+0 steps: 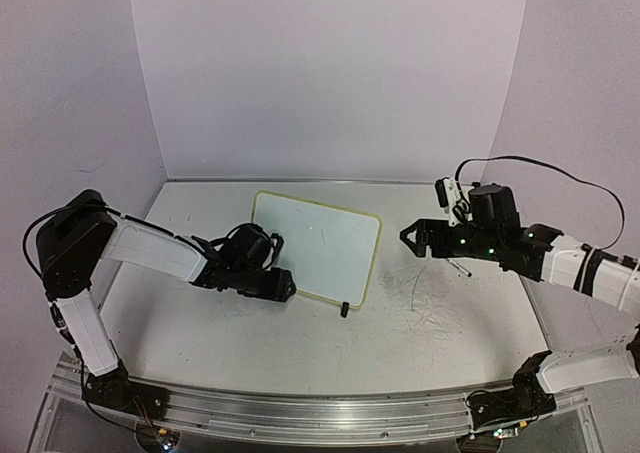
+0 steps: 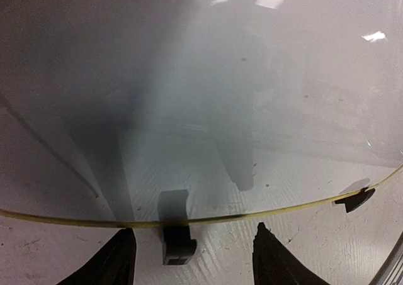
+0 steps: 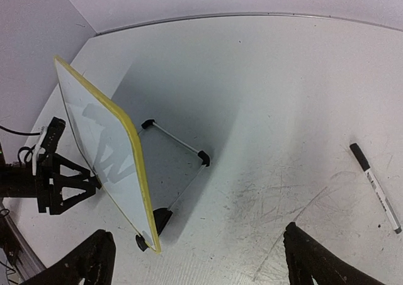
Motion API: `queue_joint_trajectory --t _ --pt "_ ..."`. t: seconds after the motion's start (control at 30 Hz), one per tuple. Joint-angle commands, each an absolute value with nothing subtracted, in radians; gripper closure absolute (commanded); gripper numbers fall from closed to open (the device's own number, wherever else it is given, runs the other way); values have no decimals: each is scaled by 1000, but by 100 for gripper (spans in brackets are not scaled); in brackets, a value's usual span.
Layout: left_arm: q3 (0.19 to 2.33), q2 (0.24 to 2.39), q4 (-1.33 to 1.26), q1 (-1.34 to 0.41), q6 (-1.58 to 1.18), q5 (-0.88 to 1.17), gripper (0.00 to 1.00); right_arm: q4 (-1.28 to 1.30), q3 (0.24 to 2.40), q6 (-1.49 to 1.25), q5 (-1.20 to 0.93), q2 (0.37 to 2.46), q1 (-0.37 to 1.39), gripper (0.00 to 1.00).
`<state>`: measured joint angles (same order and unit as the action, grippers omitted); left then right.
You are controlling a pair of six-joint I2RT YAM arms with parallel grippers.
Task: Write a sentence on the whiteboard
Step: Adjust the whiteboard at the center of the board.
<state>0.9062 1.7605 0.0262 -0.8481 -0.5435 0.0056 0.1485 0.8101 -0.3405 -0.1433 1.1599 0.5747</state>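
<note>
Whiteboard [image 1: 315, 241]: stands tilted back in the middle of the table [image 1: 300, 353], white face twd your arms, pale yellow rim, rounded corners.
L gripper [image 1: 286, 286]: sits low at the board's near-left corner; fingers [image 2: 119, 260] spread, one each side of the L foot [image 2: 176, 241], gap both sides, nothing pinched.
R gripper [image 1: 408, 238]: hovers off the board's R edge, apart from it, tips pointing at it; fingers [image 3: 91, 260] wide apart, nothing btwn them.
Rear stand [image 3: 177, 141]: thin wire bar w/ black ends, resting on the table behind the board.
Marker [image 3: 376, 187]: lies flat on a scuffed patch of table, R of the board, well apart from it; black cap, white barrel; you aren't touching it.
Feet: both black; L foot at the rim btwn your L fingers; R foot [image 1: 344, 310] at the near-R corner.
</note>
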Motion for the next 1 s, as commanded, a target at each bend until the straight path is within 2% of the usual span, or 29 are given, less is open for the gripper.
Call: queue_joint_trajectory --t 0.0,0.23,0.4,0.6,0.8,0.97 --pt "993 1826 -38 -882 -517 36 38 146 826 -333 -112 1105 577 6" --pt "1099 1926 -50 -977 -577 40 47 174 825 -333 -52 1074 577 6" --pt "1168 1989 -82 -1041 -651 60 48 220 833 -352 -36 1104 578 3" --pt "1292 2051 -89 -1085 -651 99 33 256 833 -363 0 1242 638 4" --pt "1199 1916 -87 -1088 -630 92 21 204 851 -298 34 1376 653 3" --pt "1005 1661 -56 -1083 -649 34 16 -6 818 -246 -244 1410 509 4"
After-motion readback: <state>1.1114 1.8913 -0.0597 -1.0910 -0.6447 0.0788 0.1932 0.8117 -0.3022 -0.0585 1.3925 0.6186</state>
